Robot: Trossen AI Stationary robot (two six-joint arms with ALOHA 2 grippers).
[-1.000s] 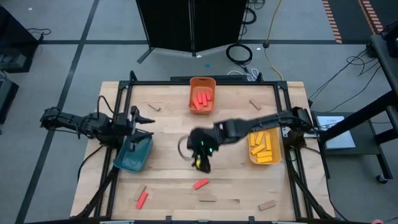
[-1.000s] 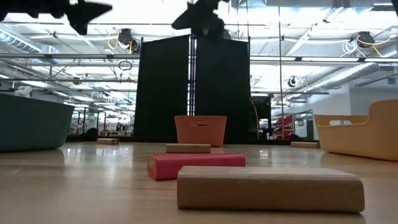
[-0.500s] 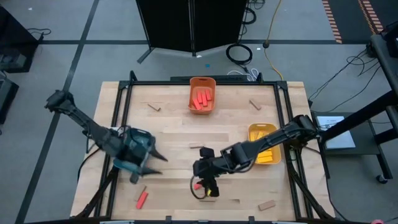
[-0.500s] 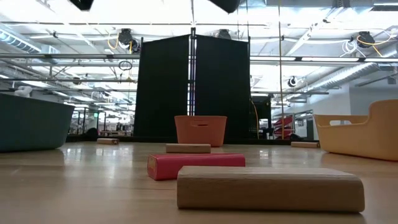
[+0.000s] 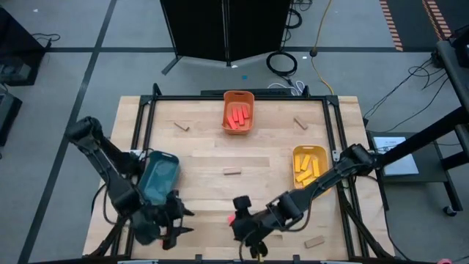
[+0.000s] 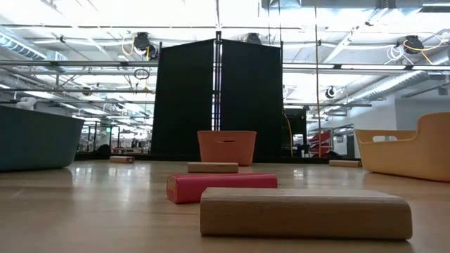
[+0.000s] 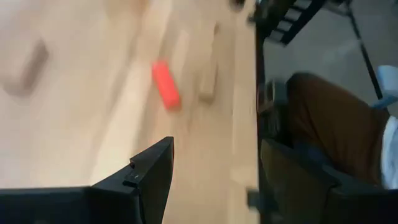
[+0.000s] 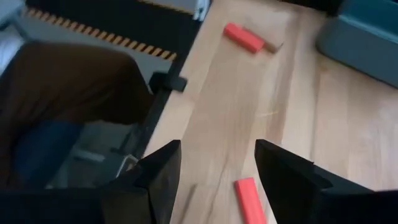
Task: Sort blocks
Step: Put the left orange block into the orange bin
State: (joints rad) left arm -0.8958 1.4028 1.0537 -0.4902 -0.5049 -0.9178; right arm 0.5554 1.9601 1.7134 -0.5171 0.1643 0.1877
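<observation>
Blocks lie scattered on the table. A red block (image 5: 233,217) and a tan block (image 6: 306,211) lie flat near the near edge, and other tan blocks (image 5: 232,172) lie farther back. My left gripper (image 5: 183,222) hangs open above the near left part of the table, beside the teal bin (image 5: 157,180). In its wrist view my left gripper (image 7: 214,180) faces a red block (image 7: 166,84) and a tan block (image 7: 208,81). My right gripper (image 5: 255,242) hovers open over the near edge. In its wrist view a red block (image 8: 249,199) lies below my right gripper (image 8: 217,180).
At the far middle stands an orange bin (image 5: 238,111) holding red blocks. A yellow bin (image 5: 309,167) with yellow blocks is at the right. Another red block (image 8: 244,37) lies near the teal bin (image 8: 360,31). A person's brown trouser leg (image 7: 329,118) is just past the near edge.
My left gripper has swung from the table's left side, past the teal bin, toward the near edge, and has rolled. My right gripper has gone from the table's middle toward the near edge. Both have stayed open and have left the top of the low view. No block has moved.
</observation>
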